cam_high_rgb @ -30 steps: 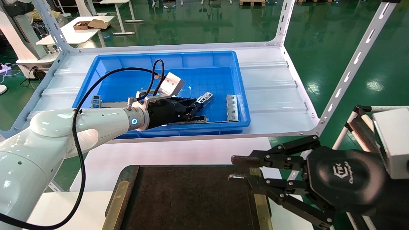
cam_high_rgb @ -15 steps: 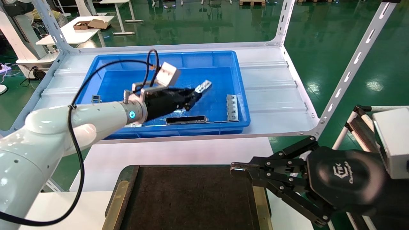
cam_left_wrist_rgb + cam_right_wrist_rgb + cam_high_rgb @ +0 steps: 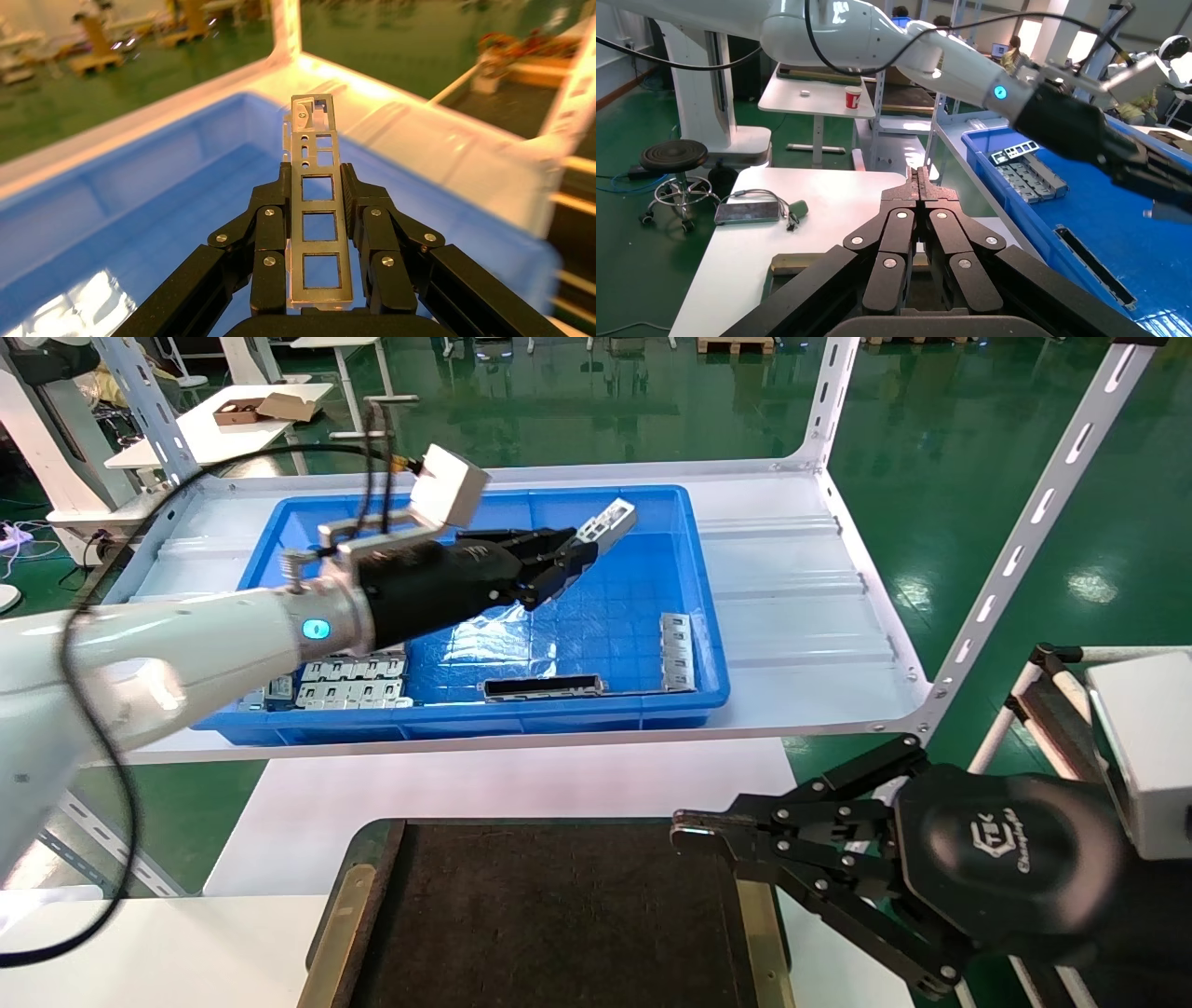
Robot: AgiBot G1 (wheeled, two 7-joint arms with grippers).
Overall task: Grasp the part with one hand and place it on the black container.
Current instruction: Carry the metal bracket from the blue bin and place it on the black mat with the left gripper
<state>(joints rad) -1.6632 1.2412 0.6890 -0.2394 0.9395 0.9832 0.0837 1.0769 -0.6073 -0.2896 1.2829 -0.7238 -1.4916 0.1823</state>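
My left gripper (image 3: 570,553) was up in the air over the blue bin (image 3: 484,505), near its far wall. My fingers (image 3: 270,239) were squeezed tight on the part (image 3: 607,521), one on each long side. The part was a small silver metal bar with square windows in a row, and some of it stuck out past my fingertips. It touched nothing but my fingers.

Down in the bin lay a long dark bar (image 3: 543,686) by the near wall, a silver plate (image 3: 677,651) by the right wall, and more silver plates (image 3: 352,680) in the left near corner.

My right gripper (image 3: 691,831) was pressed shut with nothing in it. It hung just over the right rim of the black container (image 3: 549,915), which sat close to me.
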